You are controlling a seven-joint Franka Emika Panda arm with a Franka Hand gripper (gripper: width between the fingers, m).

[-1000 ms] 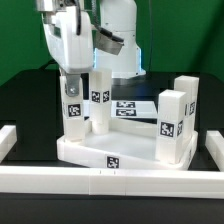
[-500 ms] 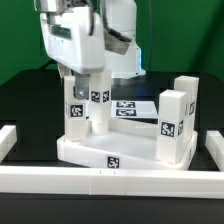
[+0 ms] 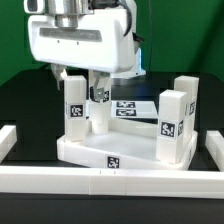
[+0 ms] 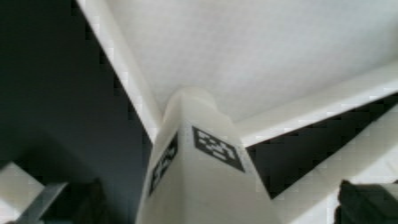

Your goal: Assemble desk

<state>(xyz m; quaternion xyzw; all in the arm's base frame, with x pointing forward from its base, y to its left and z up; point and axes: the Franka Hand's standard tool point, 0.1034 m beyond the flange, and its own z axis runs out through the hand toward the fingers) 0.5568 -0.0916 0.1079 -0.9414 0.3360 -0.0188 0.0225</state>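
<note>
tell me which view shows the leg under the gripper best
The exterior view: the leg stands upright on the tabletop, full height, tag visible. The wrist view shows only part of the leg, close up, with dark fingertips at the frame edge.

Four white tagged legs point(image 3: 172, 123) upright on the tabletop point(image 3: 90, 154).

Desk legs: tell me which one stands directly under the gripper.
The front leg on the exterior view's left, directly beneath the gripper. Another leg stands just behind it; the other two stand at the right.
</note>
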